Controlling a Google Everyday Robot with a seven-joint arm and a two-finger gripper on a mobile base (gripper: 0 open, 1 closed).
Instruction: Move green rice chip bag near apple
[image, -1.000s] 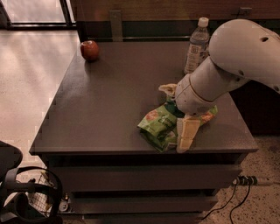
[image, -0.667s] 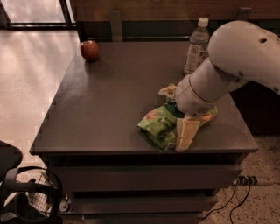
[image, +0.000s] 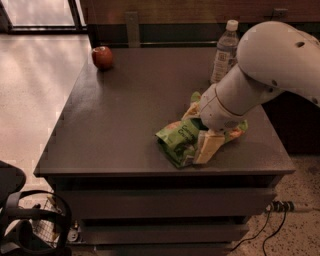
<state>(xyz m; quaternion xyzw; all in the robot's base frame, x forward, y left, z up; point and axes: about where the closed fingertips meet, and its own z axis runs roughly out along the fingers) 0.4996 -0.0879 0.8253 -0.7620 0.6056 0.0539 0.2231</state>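
The green rice chip bag (image: 176, 138) lies crumpled on the dark table (image: 125, 115), near its front right part. My gripper (image: 200, 131) is down on the bag, at its right side, and the white arm covers part of the bag. The apple (image: 102, 57) is small and red and sits at the table's far left corner, well apart from the bag and the gripper.
A clear plastic water bottle (image: 225, 51) with a white cap stands at the back right, just behind my arm. A dark wall runs behind the table. A black chair (image: 20, 220) is at the lower left on the floor, and cables (image: 280, 220) lie at the lower right.
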